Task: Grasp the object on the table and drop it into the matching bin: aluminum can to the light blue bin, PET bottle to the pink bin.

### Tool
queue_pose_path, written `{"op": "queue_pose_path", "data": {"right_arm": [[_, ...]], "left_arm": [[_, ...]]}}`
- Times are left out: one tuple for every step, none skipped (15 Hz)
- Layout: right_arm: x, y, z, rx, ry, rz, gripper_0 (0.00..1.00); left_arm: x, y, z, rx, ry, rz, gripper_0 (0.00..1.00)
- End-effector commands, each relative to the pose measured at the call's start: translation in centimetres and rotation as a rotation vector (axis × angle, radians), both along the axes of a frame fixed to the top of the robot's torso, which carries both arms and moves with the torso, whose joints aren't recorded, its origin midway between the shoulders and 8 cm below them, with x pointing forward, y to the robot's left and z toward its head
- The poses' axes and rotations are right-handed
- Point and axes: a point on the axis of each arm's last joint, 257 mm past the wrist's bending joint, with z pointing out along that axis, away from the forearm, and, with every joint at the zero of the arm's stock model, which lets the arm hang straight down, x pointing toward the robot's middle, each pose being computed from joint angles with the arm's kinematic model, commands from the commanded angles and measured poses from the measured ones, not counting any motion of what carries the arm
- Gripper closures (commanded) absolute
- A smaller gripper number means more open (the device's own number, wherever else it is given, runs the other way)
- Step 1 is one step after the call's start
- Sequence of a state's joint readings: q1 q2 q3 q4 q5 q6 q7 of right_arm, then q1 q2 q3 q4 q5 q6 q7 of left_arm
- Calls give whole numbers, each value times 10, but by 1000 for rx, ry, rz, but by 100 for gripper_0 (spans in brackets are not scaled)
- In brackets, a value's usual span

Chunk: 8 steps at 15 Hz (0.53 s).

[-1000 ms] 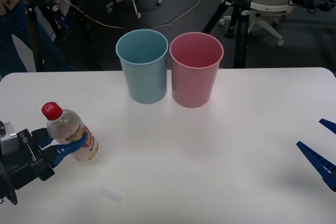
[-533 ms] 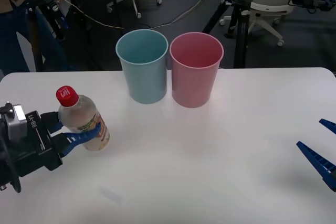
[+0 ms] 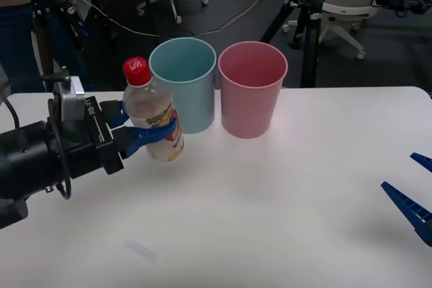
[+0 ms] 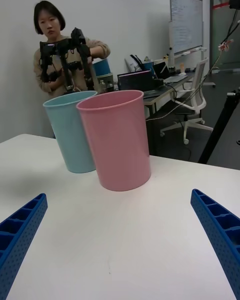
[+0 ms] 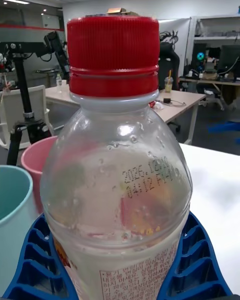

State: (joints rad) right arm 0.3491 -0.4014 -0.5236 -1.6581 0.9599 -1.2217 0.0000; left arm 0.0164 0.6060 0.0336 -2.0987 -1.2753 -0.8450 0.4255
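Front view: left gripper [image 3: 145, 131] pinches PET bottle [image 3: 152, 114] aloft at light blue bin's [image 3: 183, 85] nine o'clock; right gripper [image 3: 413, 190] spread

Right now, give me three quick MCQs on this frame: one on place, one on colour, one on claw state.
1. Where is the PET bottle?
A. lying on the table
B. held in front of the light blue bin
C. inside the pink bin

2. What colour is the bottle's cap?
A. red
B. white
C. green

3. What state is the right claw in?
A. shut on the bottle
B. shut on nothing
C. open

Answers:
1 B: the left claw holds it upright off the table, just in front of the light blue bin, with the pink bin beyond.
2 A: the cap is red in the front and left wrist views.
3 C: the right claw has its fingers spread and holds nothing.
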Motion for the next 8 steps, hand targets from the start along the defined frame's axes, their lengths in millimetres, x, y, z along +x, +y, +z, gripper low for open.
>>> {"op": "queue_pose_path", "data": {"right_arm": [[0, 0, 0, 0, 0, 0, 0], [0, 0, 0, 0, 0, 0, 0], [0, 0, 0, 0, 0, 0, 0], [0, 0, 0, 0, 0, 0, 0], [0, 0, 0, 0, 0, 0, 0], [0, 0, 0, 0, 0, 0, 0], [0, 0, 0, 0, 0, 0, 0], [0, 0, 0, 0, 0, 0, 0]], "left_arm": [[13, -28, 27, -20, -48, -30, 100], [17, -33, 33, -8, -66, -41, 100], [21, -40, 36, 14, -84, -52, 99], [27, -45, 41, 23, -81, -58, 99], [30, -51, 45, 19, -61, -67, 99], [34, -56, 49, 14, -42, -70, 98], [42, -62, 54, 6, -21, -69, 98], [50, -65, 60, 7, -25, -65, 98]]}}
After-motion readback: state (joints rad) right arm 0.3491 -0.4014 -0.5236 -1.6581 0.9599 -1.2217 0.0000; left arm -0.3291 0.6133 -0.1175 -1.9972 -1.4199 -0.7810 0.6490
